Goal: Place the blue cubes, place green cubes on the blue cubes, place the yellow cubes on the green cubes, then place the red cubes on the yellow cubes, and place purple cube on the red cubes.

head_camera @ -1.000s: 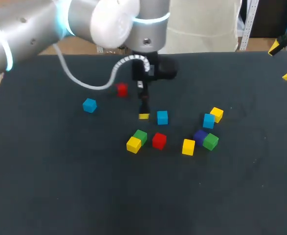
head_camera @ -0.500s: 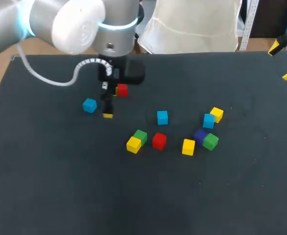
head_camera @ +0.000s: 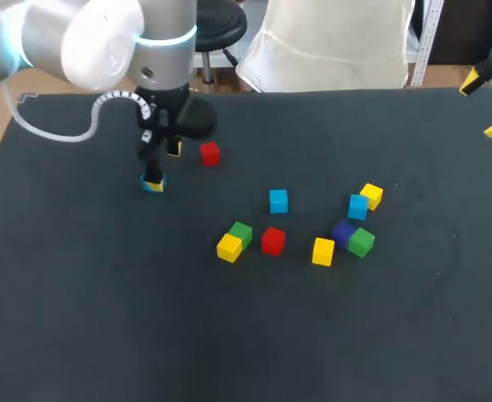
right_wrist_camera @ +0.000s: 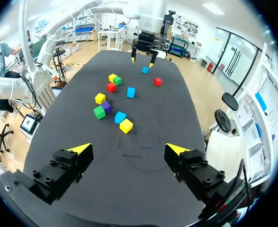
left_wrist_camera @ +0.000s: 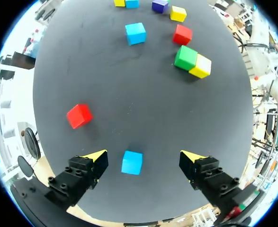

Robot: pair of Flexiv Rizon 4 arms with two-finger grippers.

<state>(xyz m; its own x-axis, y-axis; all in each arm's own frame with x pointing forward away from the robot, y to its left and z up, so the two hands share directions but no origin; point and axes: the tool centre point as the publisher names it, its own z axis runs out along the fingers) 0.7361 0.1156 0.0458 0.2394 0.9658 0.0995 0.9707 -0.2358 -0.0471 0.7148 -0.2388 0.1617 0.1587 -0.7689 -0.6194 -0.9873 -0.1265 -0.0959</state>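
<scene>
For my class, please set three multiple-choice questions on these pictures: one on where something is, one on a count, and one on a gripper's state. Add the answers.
1. Where is the left gripper?
A. High above a stack
B. Above a blue cube
C. In a bowl

2. How many blue cubes lie on the table?
A. One
B. Three
C. Five

3. The right gripper is:
A. Open, holding nothing
B. Shut on a cube
C. Shut on a cloth

Answers:
1 B: in the left wrist view the cube lies below its open fingers, untouched.
2 B: the head view shows one at the left gripper, another mid-table and a third further right.
3 A: its fingers stand wide apart with nothing between them.
</scene>
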